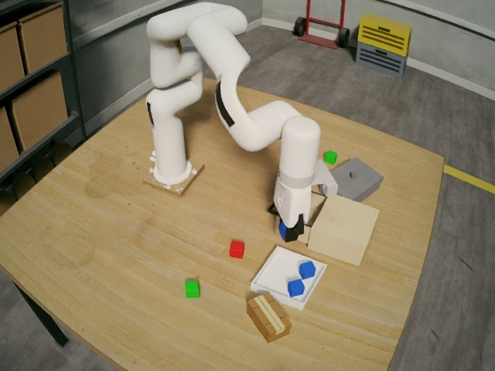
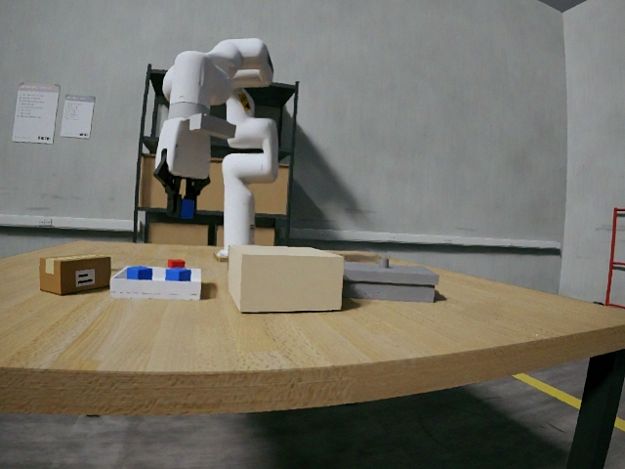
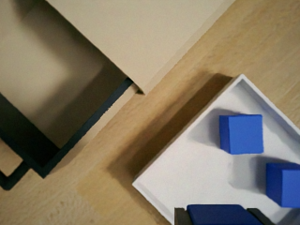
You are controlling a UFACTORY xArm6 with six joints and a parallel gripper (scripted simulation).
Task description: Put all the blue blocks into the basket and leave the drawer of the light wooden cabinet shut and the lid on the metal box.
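My gripper is shut on a blue block, held high above the table. Two blue blocks lie inside the low white basket. The light wooden cabinet has its drawer pulled out. The visible part of the drawer is empty; its rear is hidden. The grey metal box has its lid on.
A red block and a green block lie on the table left of the basket in the top view. Another green block lies behind the metal box. A cardboard box stands close beside the basket.
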